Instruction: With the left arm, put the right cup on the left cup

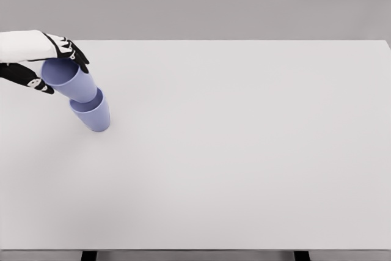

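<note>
Nearest me on the white surface [244, 169] stood the lower cup [93, 114], the upper cup [67, 77] tilted into its mouth with my left hand [43, 59] fingers [76, 56] curled around its rim; I judged releasing aslant could topple both.

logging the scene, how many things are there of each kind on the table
cups: 2, both lilac, the upper cup held by the left hand at the lower cup's mouth
hands: 1
tables: 1, white table
total: 4
</note>
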